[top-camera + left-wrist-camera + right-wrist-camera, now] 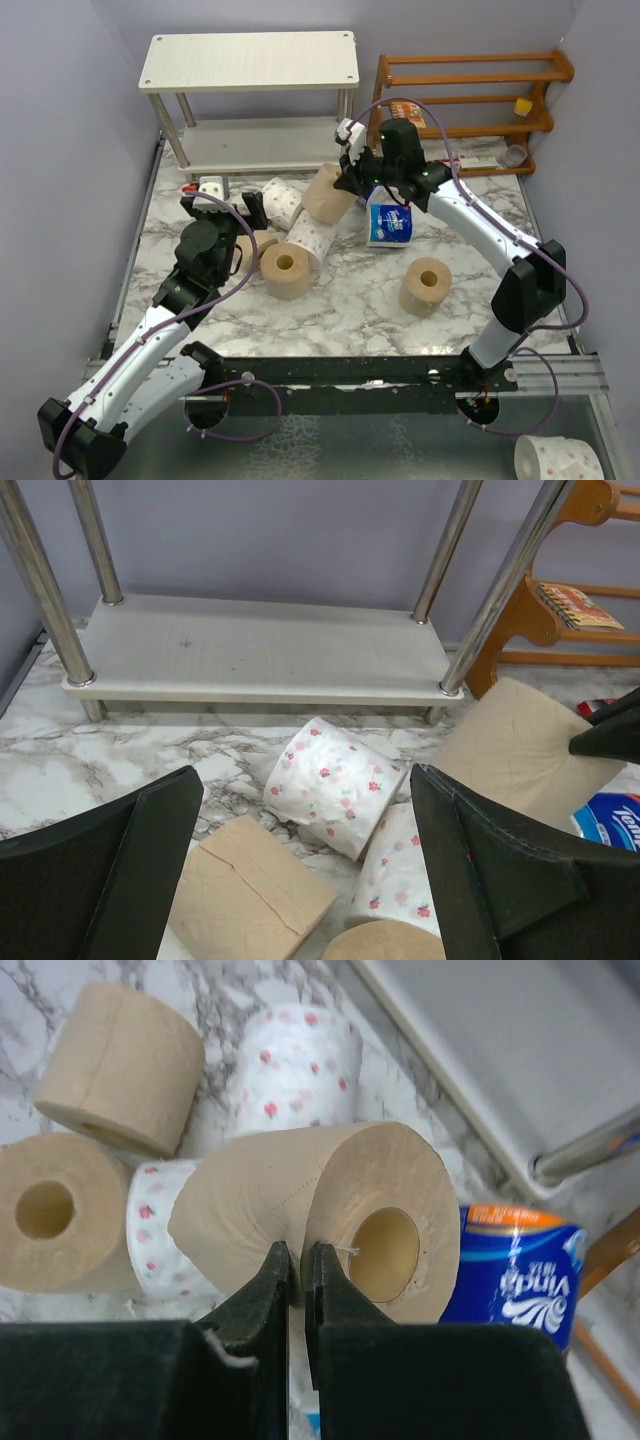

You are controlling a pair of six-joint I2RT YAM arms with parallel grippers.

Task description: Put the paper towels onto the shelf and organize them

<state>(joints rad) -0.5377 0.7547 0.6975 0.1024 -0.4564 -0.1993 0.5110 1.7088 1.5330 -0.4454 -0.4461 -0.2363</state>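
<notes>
Marble-patterned table (360, 300), carrying loose rolls.

- **Left gripper (222, 206), fingers wide apart:** a covered tan roll (252, 246) lies below it, with pink-dotted white rolls (282, 200) on their sides just ahead. An open-core tan roll (286, 270) sits beside its wrist.
- **Right gripper (350, 182):** a blue-wrapped roll (390, 222) lies just beside it, and an upright tan roll (425, 286) stands back toward its base.
- **Clamped tan roll (322, 195):** table contact cannot be told.
- **Beyond both grippers:** the shelf (250, 60) and the wooden rack (470, 100) stand here.

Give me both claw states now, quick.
Left claw: open, holding nothing.
Right claw: closed, pinching the brown paper roll.
</notes>
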